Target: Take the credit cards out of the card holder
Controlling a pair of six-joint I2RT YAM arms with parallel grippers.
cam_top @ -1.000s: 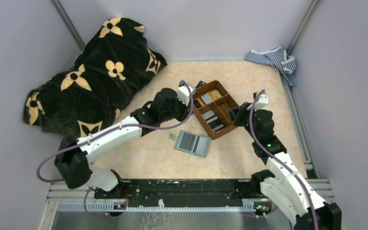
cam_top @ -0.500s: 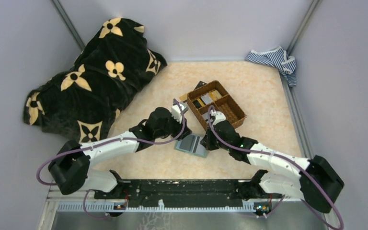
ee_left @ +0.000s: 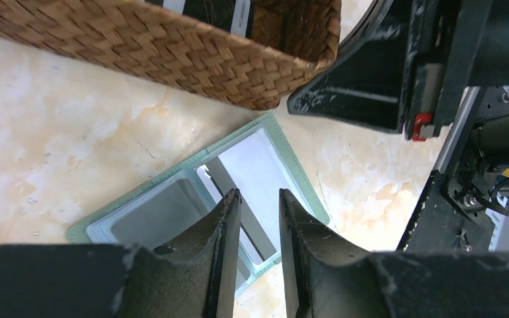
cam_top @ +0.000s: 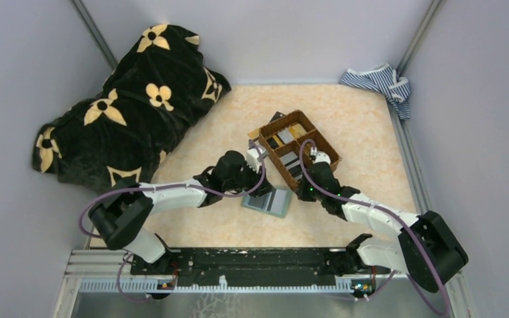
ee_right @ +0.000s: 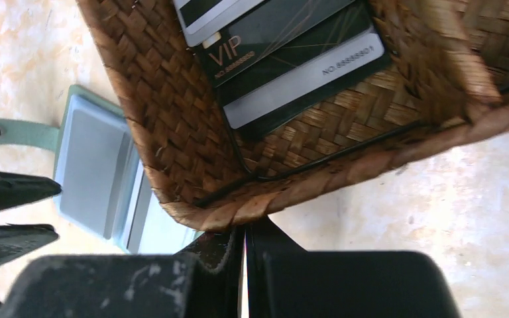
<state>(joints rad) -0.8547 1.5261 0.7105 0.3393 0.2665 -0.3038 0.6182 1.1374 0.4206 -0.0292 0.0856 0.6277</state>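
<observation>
Plainly, the left jaws stand a narrow way apart with nothing between them, their fingertips (ee_left: 228, 205) poised over the card holder (ee_left: 297, 169). It lies opened flat on the tabletop (ee_left: 53, 132) directly beneath the gap. Just past the tips a pale grey-white face shows in one pocket, likely one of the credit cards (ee_left: 255, 156). Whether the tips touch the holder I cannot tell.

The right jaws are pressed fully together and carry nothing. Their fingertips (ee_right: 228, 248) sit hard against the outer corner of a woven basket (ee_right: 172, 132), which rises just ahead of them. To one side of them, half hidden behind the basket wall, lies the open holder, its snap tab (ee_right: 13, 131) pointing away. Further ahead, inside the basket, a black card marked VIP (ee_right: 285, 46) lies among a few others. Nothing shows whether any of those came from the holder.

As for progress, I judge the opening step done, since the holder is unfolded with its pockets facing up. Drawing the cards out looks mostly or wholly ahead. No jaws have hold of a card, and at least one pocket appears filled. The left jaws seem best placed to pinch a card edge next.
</observation>
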